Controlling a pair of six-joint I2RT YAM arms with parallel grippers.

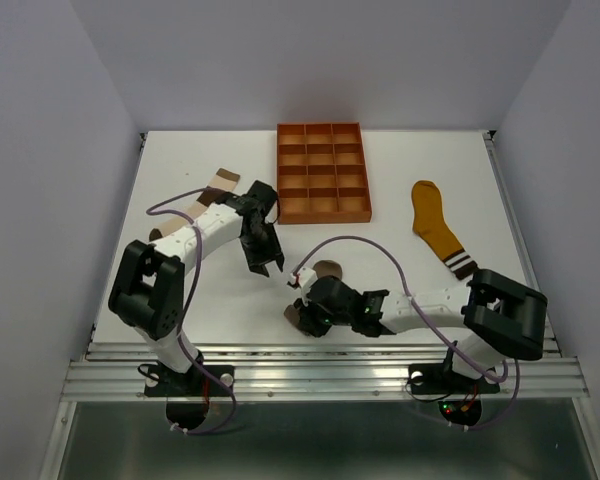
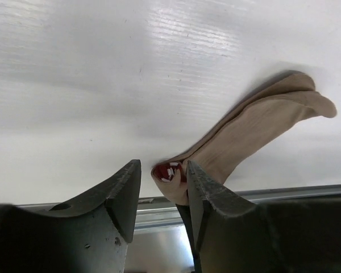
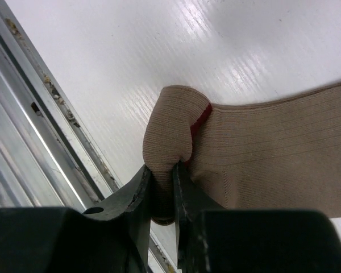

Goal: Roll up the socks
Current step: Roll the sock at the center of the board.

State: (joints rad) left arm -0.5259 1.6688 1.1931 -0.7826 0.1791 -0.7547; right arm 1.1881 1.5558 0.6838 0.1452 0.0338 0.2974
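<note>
Low centre in the top view, the right gripper (image 3: 171, 170) is pinching the folded cuff of the beige sock (image 3: 261, 148). The left gripper (image 2: 163, 182) is hanging half open, empty. A slipping pinch is risking the fold unrolling.

Your tray (image 1: 323, 172) sat centre-back on the counter (image 1: 400, 290). The first sock (image 1: 438, 228) lay to its right, well apart. The second sock (image 1: 212, 190) lay to its left, partly beneath your left arm (image 1: 195, 240). The third sock (image 3: 261, 153) lay by the front edge, one end between your right fingers (image 3: 142, 193), your left fingers (image 2: 122, 193) near it.
</note>
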